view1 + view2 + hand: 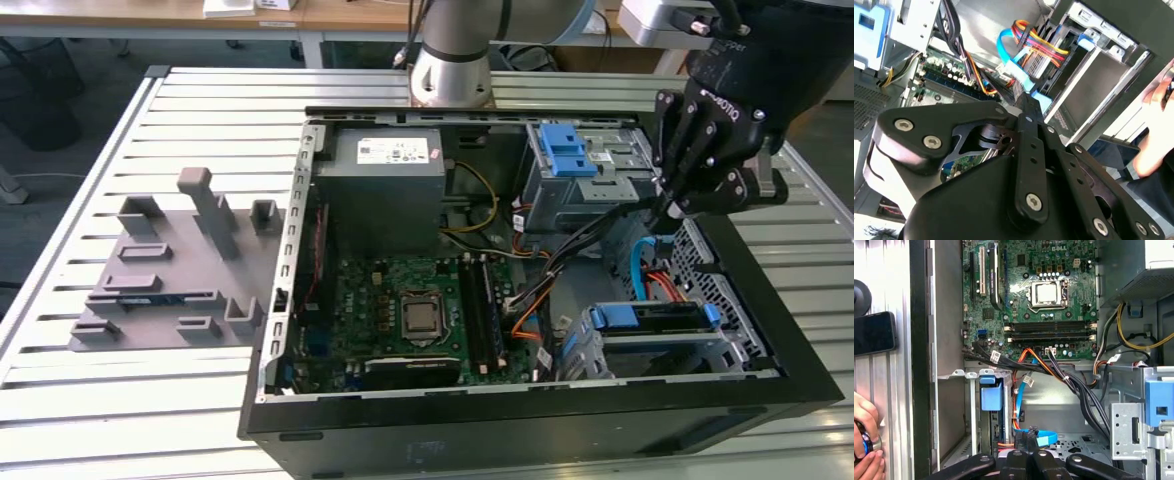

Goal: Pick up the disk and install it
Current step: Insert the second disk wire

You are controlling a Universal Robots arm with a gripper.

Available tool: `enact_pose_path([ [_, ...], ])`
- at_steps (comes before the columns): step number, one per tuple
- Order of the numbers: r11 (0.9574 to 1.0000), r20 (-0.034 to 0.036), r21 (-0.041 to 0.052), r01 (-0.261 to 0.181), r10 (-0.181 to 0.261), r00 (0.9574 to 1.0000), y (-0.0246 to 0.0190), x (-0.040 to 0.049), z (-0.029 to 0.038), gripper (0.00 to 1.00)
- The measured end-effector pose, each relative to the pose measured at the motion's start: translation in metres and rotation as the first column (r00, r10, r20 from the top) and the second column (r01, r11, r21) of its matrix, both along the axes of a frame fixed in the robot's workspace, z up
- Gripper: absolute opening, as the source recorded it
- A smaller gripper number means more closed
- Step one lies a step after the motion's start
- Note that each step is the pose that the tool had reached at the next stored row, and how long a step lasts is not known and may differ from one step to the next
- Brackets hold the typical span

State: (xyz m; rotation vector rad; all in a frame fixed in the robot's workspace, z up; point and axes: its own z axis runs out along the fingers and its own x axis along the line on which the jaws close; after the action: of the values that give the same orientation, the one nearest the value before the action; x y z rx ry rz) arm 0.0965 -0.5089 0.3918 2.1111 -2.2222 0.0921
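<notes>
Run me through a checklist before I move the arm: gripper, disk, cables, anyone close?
1. Gripper empty: ok, it is shut with no disk in it.
2. Disk in the lower bay: ok, it sits between its blue rails.
3. Disk fully seated: cannot tell.
4. Blue cable away from the gripper: not ok, it runs right beside the tip.
5. Person's hand away from the case: not ok, it is just outside the case wall.

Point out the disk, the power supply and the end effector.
disk (646,318): exterior view, top edge between its blue tabs.
power supply (387,152): exterior view, white sticker.
end effector (681,205): exterior view, between its fingertips.
</notes>
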Motion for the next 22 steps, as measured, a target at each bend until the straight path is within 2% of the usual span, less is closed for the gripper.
enact_pose_path([
  [3,1.0000,0.0001,0.0003,0.000,0.000,1.0000,-0.0001,-0.0008,-0.0001,0.11],
  [6,1.0000,0.0003,0.0004,0.000,0.000,1.0000,-0.0001,-0.0059,-0.0001,0.11],
  [9,1.0000,0.0003,0.0003,0.000,0.000,1.0000,-0.0001,-0.0059,0.0000,0.11],
  [22,1.0000,-0.0002,-0.0001,0.000,0.000,1.0000,-0.0001,0.0001,-0.0005,0.11],
])
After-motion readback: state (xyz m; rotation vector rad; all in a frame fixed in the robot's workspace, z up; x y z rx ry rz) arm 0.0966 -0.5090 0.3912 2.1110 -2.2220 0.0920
